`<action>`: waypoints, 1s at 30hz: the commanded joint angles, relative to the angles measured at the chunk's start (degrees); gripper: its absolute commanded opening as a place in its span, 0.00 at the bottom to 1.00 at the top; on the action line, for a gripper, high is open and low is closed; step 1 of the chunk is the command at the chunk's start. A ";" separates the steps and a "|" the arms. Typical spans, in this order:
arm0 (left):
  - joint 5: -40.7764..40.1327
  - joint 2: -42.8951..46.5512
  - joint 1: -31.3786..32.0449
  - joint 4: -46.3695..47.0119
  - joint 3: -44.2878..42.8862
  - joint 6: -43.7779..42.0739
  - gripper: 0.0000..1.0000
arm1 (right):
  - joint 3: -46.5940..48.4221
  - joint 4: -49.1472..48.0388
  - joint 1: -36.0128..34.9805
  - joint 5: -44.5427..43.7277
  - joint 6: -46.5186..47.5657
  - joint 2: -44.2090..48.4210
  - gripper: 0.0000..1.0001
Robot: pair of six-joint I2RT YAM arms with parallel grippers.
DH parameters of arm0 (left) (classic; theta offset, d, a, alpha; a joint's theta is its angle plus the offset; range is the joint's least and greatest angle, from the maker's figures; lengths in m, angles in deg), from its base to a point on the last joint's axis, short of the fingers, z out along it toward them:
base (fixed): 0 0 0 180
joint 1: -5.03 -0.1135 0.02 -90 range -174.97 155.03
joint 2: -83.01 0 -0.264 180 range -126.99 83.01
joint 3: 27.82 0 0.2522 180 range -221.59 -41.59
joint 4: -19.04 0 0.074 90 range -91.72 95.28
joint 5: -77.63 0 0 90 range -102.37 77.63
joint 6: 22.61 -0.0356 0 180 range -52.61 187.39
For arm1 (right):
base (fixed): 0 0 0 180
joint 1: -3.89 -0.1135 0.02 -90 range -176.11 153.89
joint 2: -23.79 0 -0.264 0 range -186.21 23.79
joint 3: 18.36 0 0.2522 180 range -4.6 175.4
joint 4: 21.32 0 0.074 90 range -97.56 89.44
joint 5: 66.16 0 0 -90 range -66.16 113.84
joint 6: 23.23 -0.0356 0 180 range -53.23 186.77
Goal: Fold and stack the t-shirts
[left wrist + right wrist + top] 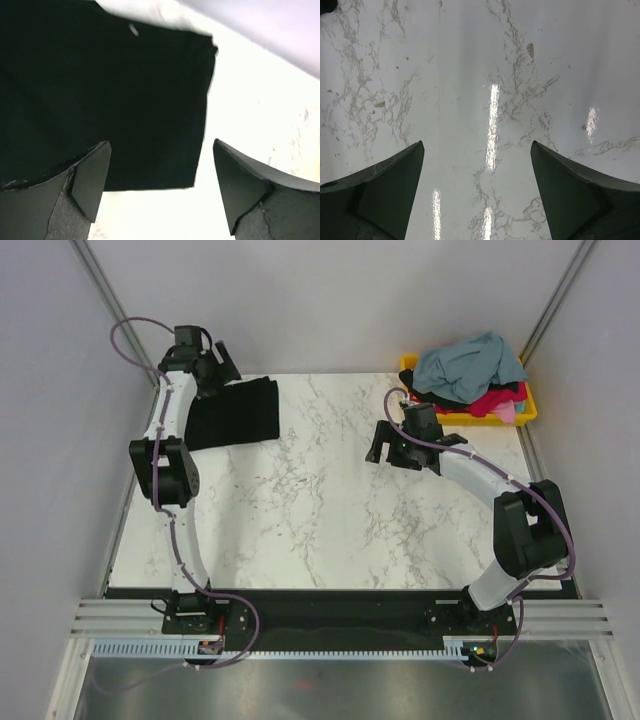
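A black t-shirt [238,412] lies folded flat at the far left of the marble table. In the left wrist view the black t-shirt [100,90] fills the upper left and carries a small light mark [133,30]. My left gripper [224,370] hovers at the shirt's far edge. Its jaws [160,185] are open and hold nothing, with the shirt's corner between and beyond them. A heap of t-shirts sits in the bin at the far right: grey-blue [468,365] on top, magenta-red [497,400], pink [507,414]. My right gripper [385,447] is open over bare marble [477,190].
The yellow plastic bin [470,421] stands at the table's far right corner. Grey walls close in the table on the left, back and right. The left arm's elbow [165,470] hangs over the table's left edge.
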 commanded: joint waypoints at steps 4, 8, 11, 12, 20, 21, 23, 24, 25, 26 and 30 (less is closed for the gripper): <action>11.41 -9.65 1.77 1.66 3.42 7.81 0.90 | -3.27 -1.86 -0.16 0.08 -0.36 2.32 0.96; 13.96 -15.37 0.81 1.31 3.06 7.98 0.90 | -4.77 -1.86 -0.16 -0.37 -0.36 3.73 0.96; 11.42 -16.52 -0.51 0.17 4.28 5.96 0.88 | -5.12 -1.94 -0.07 -0.28 -0.18 4.26 0.97; 10.71 -16.43 -1.47 -0.01 4.64 5.61 0.88 | -5.03 -1.86 -0.16 -0.28 -0.01 4.26 0.97; 7.37 -17.31 -6.31 -2.38 0.43 -0.28 0.88 | -4.24 -1.77 -0.07 -0.01 0.70 4.17 0.97; 6.58 -17.75 -7.27 -3.08 -0.54 -0.89 0.89 | -4.24 -1.77 -0.07 -0.10 0.79 4.00 0.97; 6.57 -18.71 -8.33 -3.70 -2.91 -1.25 0.89 | -4.24 -1.86 -0.07 -0.10 0.96 3.65 0.97; 6.66 -18.89 -8.51 -3.62 -3.35 -1.60 0.89 | -4.24 -1.86 0.02 -0.19 0.96 3.47 0.97; 6.32 -19.07 -8.60 -3.70 -4.05 -1.51 0.89 | -4.15 -1.94 -0.07 -0.19 1.05 3.12 0.97; 6.05 -19.24 -8.60 -3.70 -4.58 -1.51 0.90 | -4.07 -2.03 0.02 -0.19 0.96 2.51 0.97; 5.17 -21.35 -8.69 -3.62 -8.01 -0.72 0.91 | -3.98 -2.47 0.02 0.25 0.79 1.36 0.97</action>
